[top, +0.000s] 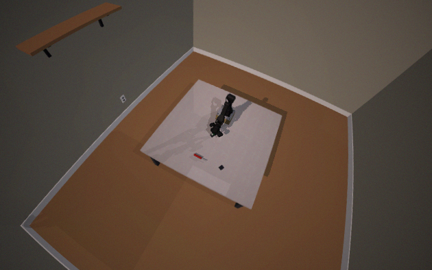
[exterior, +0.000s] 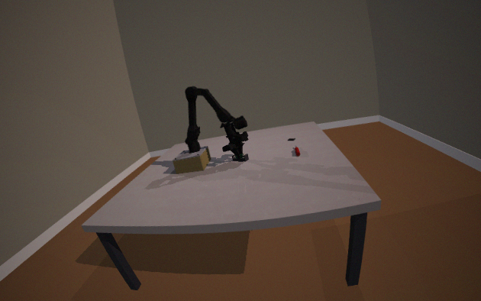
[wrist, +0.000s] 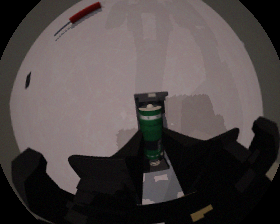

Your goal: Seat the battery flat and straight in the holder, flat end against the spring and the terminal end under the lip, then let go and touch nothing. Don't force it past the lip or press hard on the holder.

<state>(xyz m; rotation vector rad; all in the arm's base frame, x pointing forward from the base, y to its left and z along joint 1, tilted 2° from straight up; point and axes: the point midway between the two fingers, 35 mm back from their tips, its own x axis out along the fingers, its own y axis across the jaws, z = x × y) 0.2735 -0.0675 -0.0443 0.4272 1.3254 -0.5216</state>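
The green battery [wrist: 151, 127] is between the fingers, over the dark holder [wrist: 151, 95] on the table. Its pale terminal end points to the holder's far end wall and its face shows from above, so that end looks tilted up, not visibly under the lip. The other end is near the silver spring [wrist: 155, 162] at the near end; whether they touch is unclear. My gripper [wrist: 150, 131] [exterior: 240, 156] is shut on the battery, one finger on each side, low over the holder. The fingers hide parts of the holder's side walls.
A red-handled screwdriver [top: 198, 156] [exterior: 297, 151] [wrist: 86, 13] and a small dark square piece [top: 221, 167] [exterior: 292, 139] [wrist: 28, 80] lie on the table [top: 247, 151] [exterior: 240, 199], away from the holder. The arm's base stands on a yellowish block [exterior: 191, 165].
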